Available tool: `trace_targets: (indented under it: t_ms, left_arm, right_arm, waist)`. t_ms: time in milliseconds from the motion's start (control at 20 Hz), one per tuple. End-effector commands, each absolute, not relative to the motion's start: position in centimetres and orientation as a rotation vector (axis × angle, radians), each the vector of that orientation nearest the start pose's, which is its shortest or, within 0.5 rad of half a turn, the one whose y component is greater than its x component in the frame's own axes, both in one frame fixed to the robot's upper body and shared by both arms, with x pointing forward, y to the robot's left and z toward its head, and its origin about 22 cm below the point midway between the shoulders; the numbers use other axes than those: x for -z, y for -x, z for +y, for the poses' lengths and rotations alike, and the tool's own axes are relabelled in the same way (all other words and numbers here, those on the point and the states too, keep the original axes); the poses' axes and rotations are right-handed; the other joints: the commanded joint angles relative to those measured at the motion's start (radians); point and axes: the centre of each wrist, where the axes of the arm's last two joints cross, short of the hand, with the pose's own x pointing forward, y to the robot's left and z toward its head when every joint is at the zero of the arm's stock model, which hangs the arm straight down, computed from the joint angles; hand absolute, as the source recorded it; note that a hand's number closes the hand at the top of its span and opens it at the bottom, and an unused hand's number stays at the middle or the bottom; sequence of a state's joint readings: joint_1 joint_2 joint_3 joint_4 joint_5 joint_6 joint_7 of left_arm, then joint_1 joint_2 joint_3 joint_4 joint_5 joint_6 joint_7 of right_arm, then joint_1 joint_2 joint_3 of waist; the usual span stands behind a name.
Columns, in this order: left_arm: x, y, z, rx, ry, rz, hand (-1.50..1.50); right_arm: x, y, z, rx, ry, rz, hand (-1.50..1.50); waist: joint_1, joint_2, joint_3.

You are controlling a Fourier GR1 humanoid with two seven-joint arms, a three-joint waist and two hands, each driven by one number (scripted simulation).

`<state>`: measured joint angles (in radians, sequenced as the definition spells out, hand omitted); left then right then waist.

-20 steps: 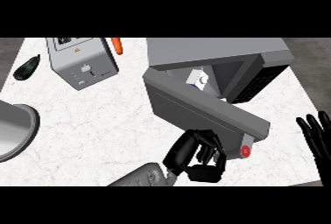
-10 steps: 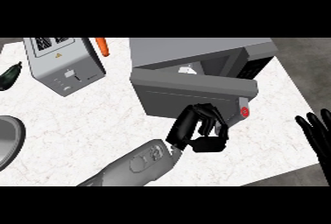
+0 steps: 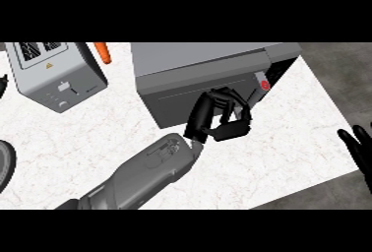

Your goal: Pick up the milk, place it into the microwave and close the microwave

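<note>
The microwave (image 3: pixel 210 59) stands at 12 o'clock on the white counter (image 3: pixel 291 147), its top edge cut off by the view. Its grey door (image 3: pixel 174 101) faces 6 o'clock and is still slightly ajar. The red end of its handle shows at the door's 3 o'clock side.

The left hand (image 3: pixel 210 118) comes up from 7 o'clock on its grey forearm and rests against the door front. Its fingers (image 3: pixel 234 129) are curled in narrow, with nothing seen inside them. The hand hides part of the door.

The milk shows nowhere in the view, and whether it sits behind the door cannot be told.

The right hand (image 3: pixel 359 153) rests at 4 o'clock, half cut off by the edge, its fingers straight and pointing up.

At 10 o'clock is a grey toaster (image 3: pixel 58 74), with an orange thing (image 3: pixel 104 53) just beside it at its 2 o'clock. A dark round rim (image 3: pixel 4 165) at 8 o'clock is mostly out of view.
</note>
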<state>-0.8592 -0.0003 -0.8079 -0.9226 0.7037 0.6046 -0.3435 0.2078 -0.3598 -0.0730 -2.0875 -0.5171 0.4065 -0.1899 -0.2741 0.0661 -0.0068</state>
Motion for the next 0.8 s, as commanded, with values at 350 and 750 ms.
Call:
trace_targets:
  t_ms: [350, 750]
  left_arm:
    - [-5.4, -34.9, 0.5, 0.13, 0.268, -1.809, 1.5]
    - [-5.5, -35.2, 0.5, 0.095, 0.287, -1.833, 1.5]
  right_arm:
    - [-13.2, -18.3, -30.4, -0.346, -0.504, -2.087, -1.5]
    - [-14.0, -18.5, -30.6, -0.353, -0.52, -2.091, -1.5]
  waist:
    - [-0.039, 0.014, 0.002]
    - [-0.047, 0.018, 0.004]
